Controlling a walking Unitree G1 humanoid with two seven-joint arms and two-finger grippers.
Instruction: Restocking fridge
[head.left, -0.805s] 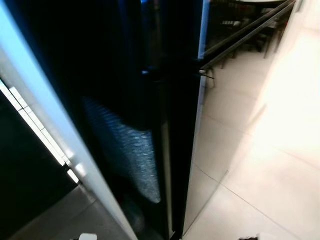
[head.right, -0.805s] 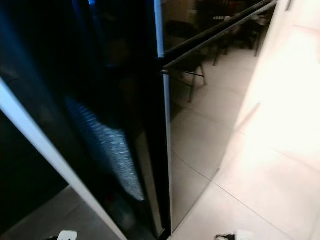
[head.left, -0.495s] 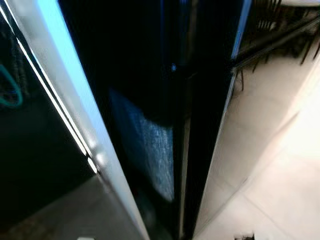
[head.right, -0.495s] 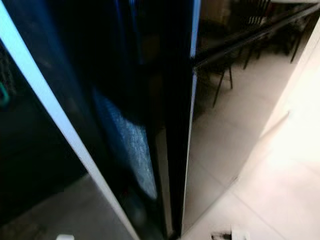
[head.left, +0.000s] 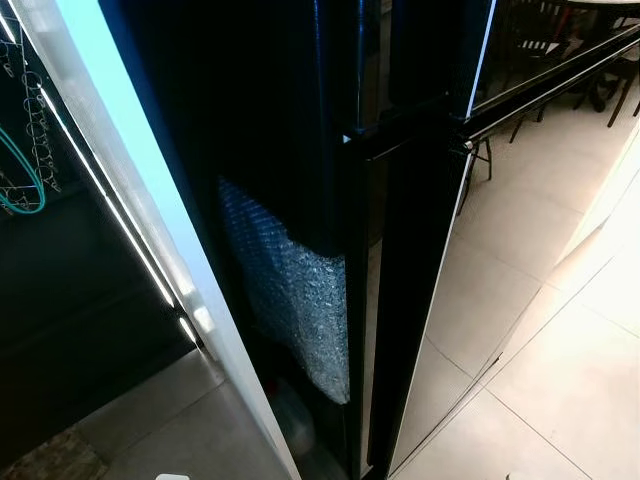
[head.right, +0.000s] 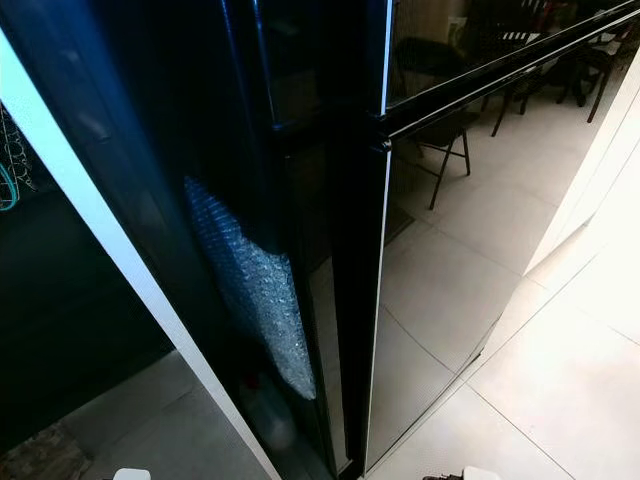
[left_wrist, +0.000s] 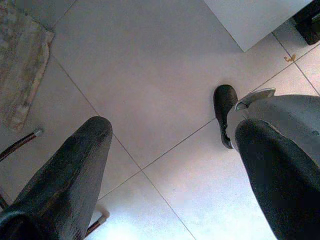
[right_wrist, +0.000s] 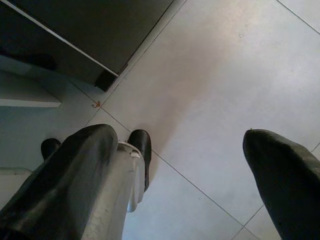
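Note:
A tall black glossy fridge (head.left: 420, 230) stands close before me, seen at an angle, with both doors shut. The seam between its upper and lower door (head.right: 470, 90) runs across the mirror-like front. A sheet of bubble wrap (head.left: 290, 290) clings to its dark side. My left gripper (left_wrist: 172, 127) hangs open over the pale floor tiles, holding nothing. My right gripper (right_wrist: 177, 132) also hangs open and holds nothing.
A white panel edge (head.left: 130, 180) runs down the left beside the fridge. Pale floor tiles (head.left: 560, 400) spread to the right. A worn mat (left_wrist: 20, 75) and a chair leg (left_wrist: 20, 142) lie by my left side. My feet (right_wrist: 142, 150) stand near the fridge base.
The whole picture has swung and sharpened, so the head camera has turned left and steadied. The fridge itself stands as before, doors shut.

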